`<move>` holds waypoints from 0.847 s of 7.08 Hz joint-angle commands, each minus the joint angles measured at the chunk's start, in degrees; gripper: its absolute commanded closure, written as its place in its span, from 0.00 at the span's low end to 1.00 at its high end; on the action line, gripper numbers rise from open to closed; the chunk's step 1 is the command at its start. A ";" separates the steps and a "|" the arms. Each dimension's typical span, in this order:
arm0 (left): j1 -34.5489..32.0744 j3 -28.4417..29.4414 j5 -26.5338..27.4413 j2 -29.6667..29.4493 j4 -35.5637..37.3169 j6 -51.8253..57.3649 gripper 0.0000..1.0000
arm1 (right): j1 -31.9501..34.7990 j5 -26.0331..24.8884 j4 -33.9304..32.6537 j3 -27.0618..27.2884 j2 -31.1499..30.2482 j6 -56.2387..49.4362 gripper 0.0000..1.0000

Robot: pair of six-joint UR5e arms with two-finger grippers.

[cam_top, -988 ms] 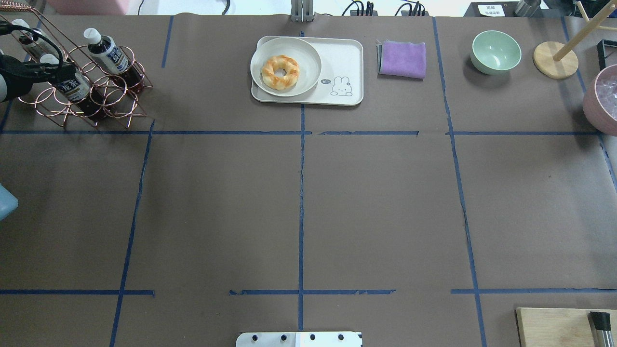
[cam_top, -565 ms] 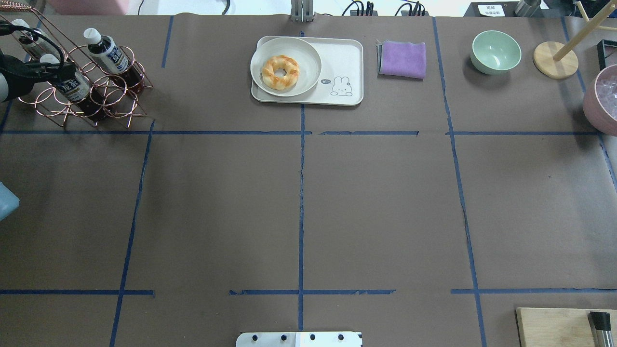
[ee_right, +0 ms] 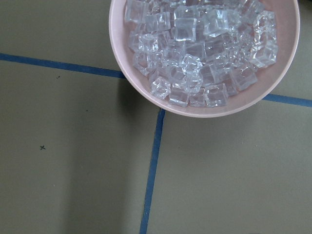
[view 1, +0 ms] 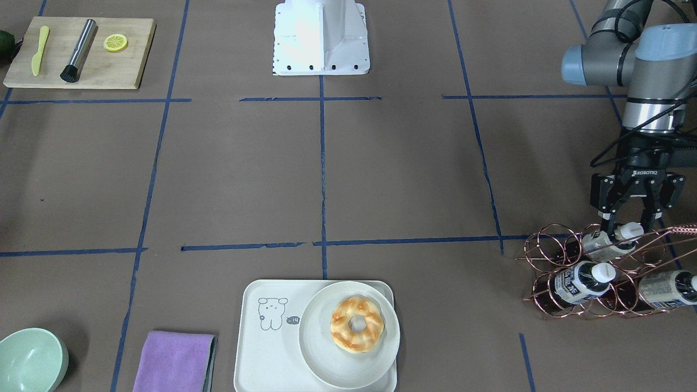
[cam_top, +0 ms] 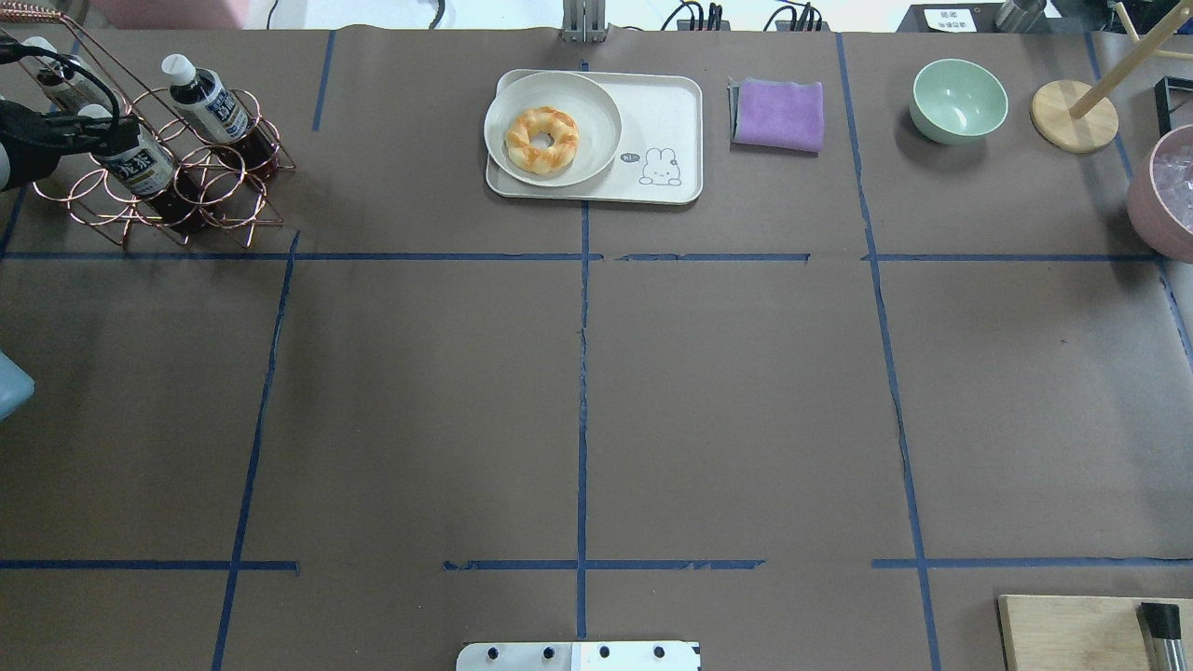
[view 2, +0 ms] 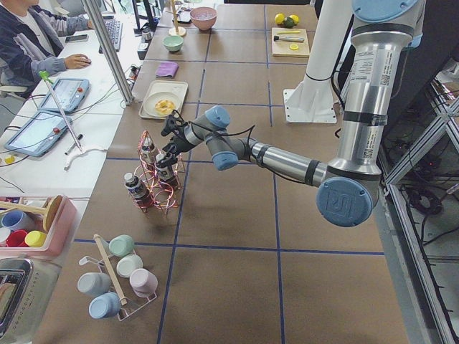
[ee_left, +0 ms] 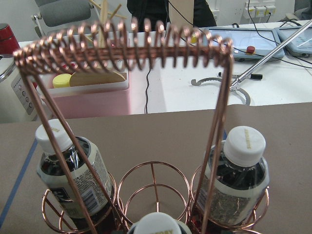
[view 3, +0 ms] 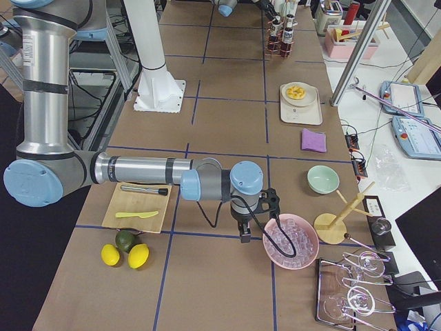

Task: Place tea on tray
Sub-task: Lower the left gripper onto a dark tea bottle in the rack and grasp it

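At the copper wire rack (view 1: 550, 256) on my left end of the table, I am holding my left gripper (view 1: 630, 224) over the tea (view 1: 599, 243), jaws spread and straddling its white cap; I am not seeing them clamped, so I am judging the grasp not yet made. That bottle is sitting in its ring, as are a second bottle (view 1: 580, 282) and a third bottle (view 1: 667, 288). Well apart from the rack, the tray (view 1: 267, 354) is lying with a round plate (view 1: 326, 362) and doughnut (view 1: 356, 324) filling one half, the half with the bear drawing bare. Gripping, lifting out, carrying across and setting down are all remaining. My right gripper (view 3: 242, 236) is hanging beside a pink bowl (view 3: 296, 264) of ice; it is spread open
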 commanded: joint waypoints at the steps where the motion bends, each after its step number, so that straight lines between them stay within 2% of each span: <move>1: -0.83 0.00 0.01 -0.01 0.00 0.06 0.26 | 0.00 0.00 0.03 0.00 0.00 0.00 0.00; 6: -0.83 0.97 0.01 -0.37 0.00 -0.03 0.30 | 0.00 0.00 0.03 0.00 0.09 0.09 0.00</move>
